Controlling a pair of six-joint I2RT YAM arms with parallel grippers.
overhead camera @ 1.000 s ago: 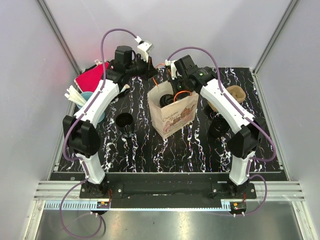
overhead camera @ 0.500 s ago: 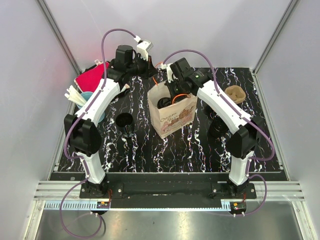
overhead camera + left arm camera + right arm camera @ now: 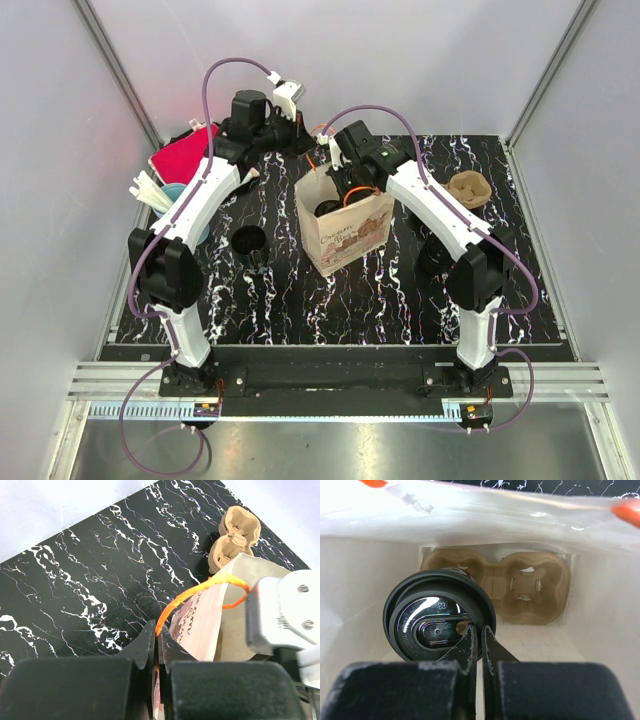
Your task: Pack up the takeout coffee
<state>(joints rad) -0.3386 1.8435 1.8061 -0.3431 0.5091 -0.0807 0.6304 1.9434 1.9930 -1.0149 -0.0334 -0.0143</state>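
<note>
Right wrist view drops us straight into the paper bag (image 3: pixel 365 575), and there's the prize. The black lidded cup (image 3: pixel 432 625) is over the left pocket of the cardboard carrier (image 3: pixel 535 587) at the bag's bottom, and the right pocket is empty. The right gripper (image 3: pixel 476 629) hangs low in the frame at the cup's near rim, fingers pressed together. Whether they nip the lid's edge or merely touch it, I can't tell from here.

Over on the left wrist view, the left gripper (image 3: pixel 156 630) is clamped on the orange handle (image 3: pixel 200 587), the bag's edge right beside its fingers, holding the mouth open. From the top view, the right arm reaches down into the bag at centre frame. A second black cup (image 3: pixel 248 240) waits on the table (image 3: pixel 270 300) left of the bag, and a spare carrier (image 3: pixel 468 188) lies at the upper right.

My read is that the cup is being seated. To do it well, it wants to be level and fully down in its pocket before anything lets go. The right arm should travel straight up and down, clear of the handle loop and the thin walls. The left hold wants to be steady with no tugging, or the bag tips and the cup goes with it. That empty pocket looks ready for the next cup.
</note>
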